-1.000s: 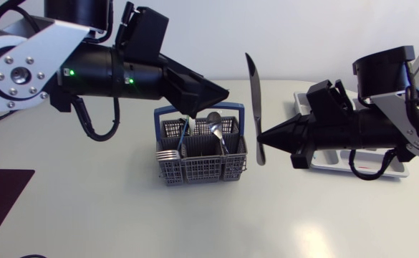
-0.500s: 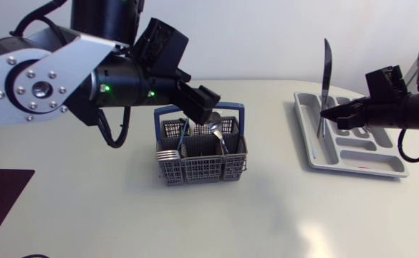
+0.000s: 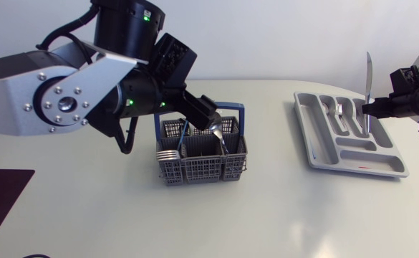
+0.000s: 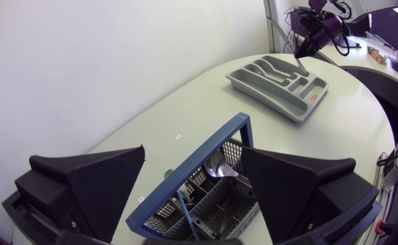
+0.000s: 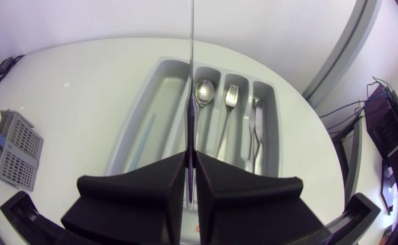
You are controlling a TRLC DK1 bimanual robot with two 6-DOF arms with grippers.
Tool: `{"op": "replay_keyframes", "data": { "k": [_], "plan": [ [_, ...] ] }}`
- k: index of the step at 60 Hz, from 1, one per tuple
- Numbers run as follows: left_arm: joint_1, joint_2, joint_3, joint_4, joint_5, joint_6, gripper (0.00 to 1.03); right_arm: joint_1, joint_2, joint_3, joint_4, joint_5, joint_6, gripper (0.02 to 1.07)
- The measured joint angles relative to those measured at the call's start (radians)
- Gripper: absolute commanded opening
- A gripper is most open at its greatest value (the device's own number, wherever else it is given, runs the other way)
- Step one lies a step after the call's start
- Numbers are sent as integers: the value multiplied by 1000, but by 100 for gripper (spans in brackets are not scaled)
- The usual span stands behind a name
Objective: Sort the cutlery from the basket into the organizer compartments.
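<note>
Grey mesh basket (image 3: 202, 170) (blue handle (image 3: 234, 106)), grey organizer (image 3: 318, 140).

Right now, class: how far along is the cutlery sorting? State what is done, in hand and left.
Done: a spoon, fork and knife lie in the tray. In hand: the right end effector holds a second knife upright above it. Left: forks and another spoon in the basket, below the open left end effector.

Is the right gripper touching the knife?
Touching. Right wrist view shows the right gripper pinching the knife from both sides.

Head oblique, wrists close, organizer (image 3: 315, 136) shared
</note>
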Motion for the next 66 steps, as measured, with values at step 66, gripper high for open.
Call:
{"op": "replay_keyframes", "data": {
  "k": [66],
  "plan": [
    [-5,3,-29,11,-41,30,98,14,631,674,-242,463,133,8]
  ]
}}
